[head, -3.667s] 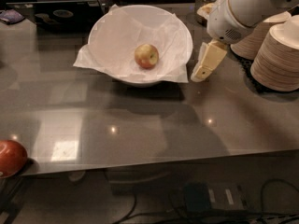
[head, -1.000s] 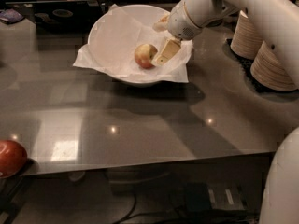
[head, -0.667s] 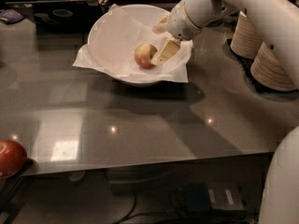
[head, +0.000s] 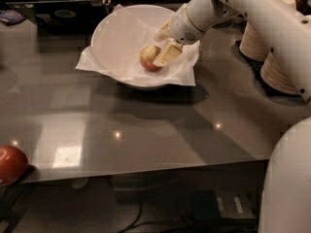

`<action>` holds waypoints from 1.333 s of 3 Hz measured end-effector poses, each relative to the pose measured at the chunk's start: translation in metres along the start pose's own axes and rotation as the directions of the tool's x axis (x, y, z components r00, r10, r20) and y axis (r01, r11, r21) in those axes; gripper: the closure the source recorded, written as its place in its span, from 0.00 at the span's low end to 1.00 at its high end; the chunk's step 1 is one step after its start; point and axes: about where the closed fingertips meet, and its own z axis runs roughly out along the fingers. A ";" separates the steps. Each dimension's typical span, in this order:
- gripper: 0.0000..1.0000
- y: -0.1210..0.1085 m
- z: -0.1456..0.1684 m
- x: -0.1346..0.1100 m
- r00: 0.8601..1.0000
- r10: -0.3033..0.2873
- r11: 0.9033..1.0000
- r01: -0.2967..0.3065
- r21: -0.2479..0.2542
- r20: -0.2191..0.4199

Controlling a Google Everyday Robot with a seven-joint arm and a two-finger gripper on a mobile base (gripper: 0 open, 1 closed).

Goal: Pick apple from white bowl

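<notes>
The claw [head: 157, 50] is reaching down into the white bowl [head: 136, 8] on the tabletop [head: 160, 125], its two fingers standing apart. The apple [head: 148, 58] is lying on the crinkled paper [head: 97, 62] near the bowl's middle, right against the nearer finger [head: 167, 54] and seemingly touching it. A dark red apple [head: 10, 164] is sitting at the tabletop's near left edge.

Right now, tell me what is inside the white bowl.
Crinkled white paper lines the white bowl, and the apple lies on it. The claw reaches in beside the apple. The bowl's bottom under the paper is covered.
</notes>
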 end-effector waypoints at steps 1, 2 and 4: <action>0.39 -0.003 0.037 -0.003 1.000 0.003 0.998 -0.002 -0.060 0.020; 0.40 -0.002 0.040 -0.003 1.000 0.007 0.998 -0.005 -0.064 0.022; 0.82 -0.001 0.044 -0.002 1.000 0.013 0.997 -0.012 -0.072 0.023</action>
